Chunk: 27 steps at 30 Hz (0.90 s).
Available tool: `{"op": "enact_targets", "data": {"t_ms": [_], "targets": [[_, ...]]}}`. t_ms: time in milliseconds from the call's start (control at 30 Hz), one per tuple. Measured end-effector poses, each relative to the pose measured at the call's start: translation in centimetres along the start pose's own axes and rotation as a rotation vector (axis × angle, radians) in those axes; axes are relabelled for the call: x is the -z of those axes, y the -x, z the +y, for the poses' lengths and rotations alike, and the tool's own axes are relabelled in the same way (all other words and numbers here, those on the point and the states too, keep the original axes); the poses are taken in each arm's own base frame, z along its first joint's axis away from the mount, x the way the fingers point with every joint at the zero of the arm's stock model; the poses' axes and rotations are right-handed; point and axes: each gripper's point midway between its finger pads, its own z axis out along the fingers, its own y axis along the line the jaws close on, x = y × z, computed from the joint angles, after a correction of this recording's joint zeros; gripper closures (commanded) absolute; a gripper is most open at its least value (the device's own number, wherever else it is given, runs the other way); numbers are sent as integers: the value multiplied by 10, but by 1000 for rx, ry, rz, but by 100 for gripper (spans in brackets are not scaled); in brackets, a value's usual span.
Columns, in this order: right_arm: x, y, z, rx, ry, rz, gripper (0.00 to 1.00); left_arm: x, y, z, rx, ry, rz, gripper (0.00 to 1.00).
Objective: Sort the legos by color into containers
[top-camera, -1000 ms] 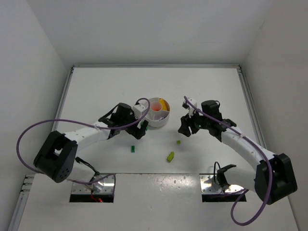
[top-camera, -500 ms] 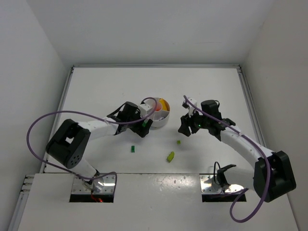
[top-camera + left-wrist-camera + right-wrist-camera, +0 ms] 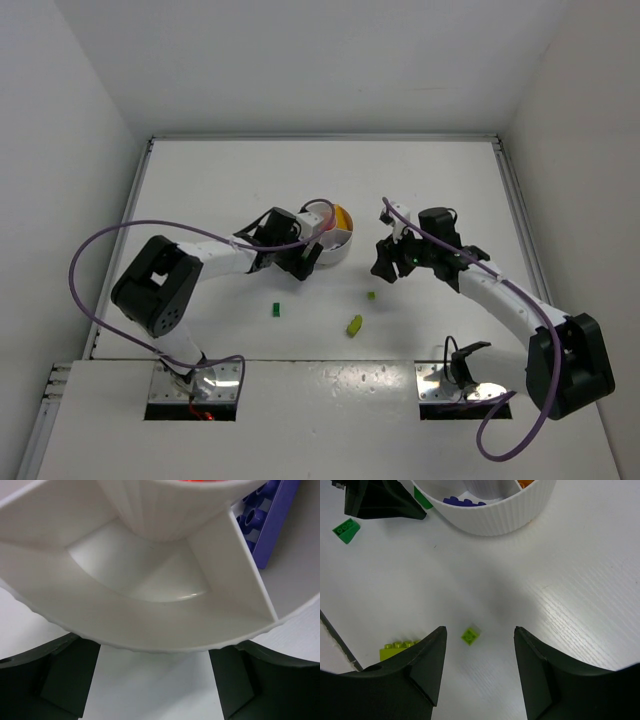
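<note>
Glossy hard plastic, the legos look featherlight, stiff and slick. I judge each is best pinched low across two flat opposite sides, since so small a piece could squirt out of the jaws. Four lie loose on the table (image 3: 200, 190) between the dish (image 3: 341, 240) at its middle and the near edge: a small lime brick (image 3: 470, 635), a long lime brick (image 3: 400, 650) and two green bricks (image 3: 276, 310). A purple brick (image 3: 265, 525) sits in one wedge of the dish, and the wedge beside it is bare. The right gripper (image 3: 385, 263) hovers over the small lime brick, its jaws spread and holding nothing. The left gripper (image 3: 304, 262) stands at the dish's near rim, its jaws wide apart and empty. Against a second ago, the left arm has swung in toward the dish and hides more of it. The right arm and the loose bricks have not moved.
</note>
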Motion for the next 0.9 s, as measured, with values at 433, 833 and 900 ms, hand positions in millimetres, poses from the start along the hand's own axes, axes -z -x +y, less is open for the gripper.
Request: {"op": "enact_targets", "data": {"t_ms": [433,833,900], "targets": [[0,3,-3,3,-7,-14,43,-1,3,-1,12,0,2,49],[1,4,-1,12,2,-19,43,28,-8,-6,-46,-21,3,72],[2,6,0,15,6,-26,43,49,-3,-8,-73,-32,-29,72]]}}
